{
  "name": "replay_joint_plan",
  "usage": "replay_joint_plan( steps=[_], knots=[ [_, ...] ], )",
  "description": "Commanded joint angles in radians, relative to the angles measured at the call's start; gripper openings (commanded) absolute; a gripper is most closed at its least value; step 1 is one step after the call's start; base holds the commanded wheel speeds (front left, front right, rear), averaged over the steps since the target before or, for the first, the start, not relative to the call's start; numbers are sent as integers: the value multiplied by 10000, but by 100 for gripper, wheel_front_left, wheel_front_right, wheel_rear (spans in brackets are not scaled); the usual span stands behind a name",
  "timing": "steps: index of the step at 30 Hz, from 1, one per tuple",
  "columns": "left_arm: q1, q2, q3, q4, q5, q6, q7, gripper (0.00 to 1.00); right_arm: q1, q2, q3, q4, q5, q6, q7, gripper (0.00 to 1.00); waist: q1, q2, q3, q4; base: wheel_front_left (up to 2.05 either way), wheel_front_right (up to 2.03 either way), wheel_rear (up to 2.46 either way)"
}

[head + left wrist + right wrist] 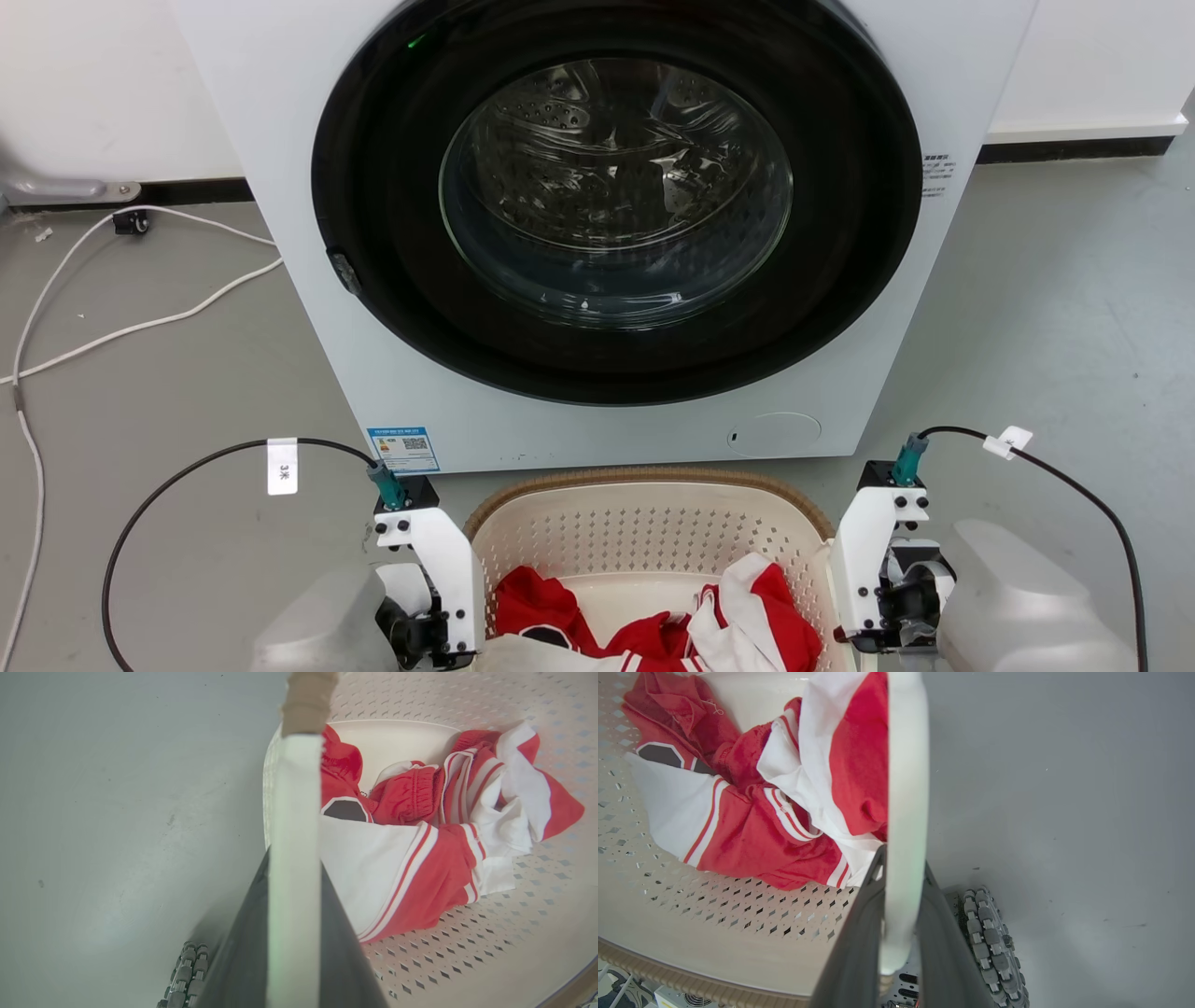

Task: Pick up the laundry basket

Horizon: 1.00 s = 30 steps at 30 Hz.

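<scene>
The laundry basket (pixel 644 532) is cream with perforated walls and a brown woven-look rim, and sits low in the head view between my two wrists. Red and white clothes (pixel 747 616) lie inside it. In the left wrist view my left gripper (pixel 294 863) is shut on the basket's white side handle (pixel 295 802), one dark finger on each side. Likewise, my right gripper (pixel 902 863) is shut on the opposite white handle (pixel 906 765). The basket's inner wall (pixel 467 952) and the clothes (pixel 761 826) show beside each handle.
A white washing machine (pixel 308 308) with a dark round door stands directly behind the basket. White cables (pixel 140 327) trail over the grey floor at the left. Black cables loop from both wrists. A ridged robot wheel (pixel 990 942) is below the right handle.
</scene>
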Motion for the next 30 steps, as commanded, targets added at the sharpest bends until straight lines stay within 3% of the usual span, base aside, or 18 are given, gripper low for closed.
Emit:
replay_joint_plan(
  steps=[1, 30],
  knots=[
    [-45, -340, -16, -178, -113, -137, -22, 0, 22, 368, -73, -130, 16, 134, -8, 0, 0, 0, 1, 2, 0, 0, 0],
    [-37, -295, -410, -16, -591, -138, -205, 0, -26, 461, -937, -130, -763, 135, 342, 0, 0, 0, -3, -43, 0, 0, 0]
  ],
)
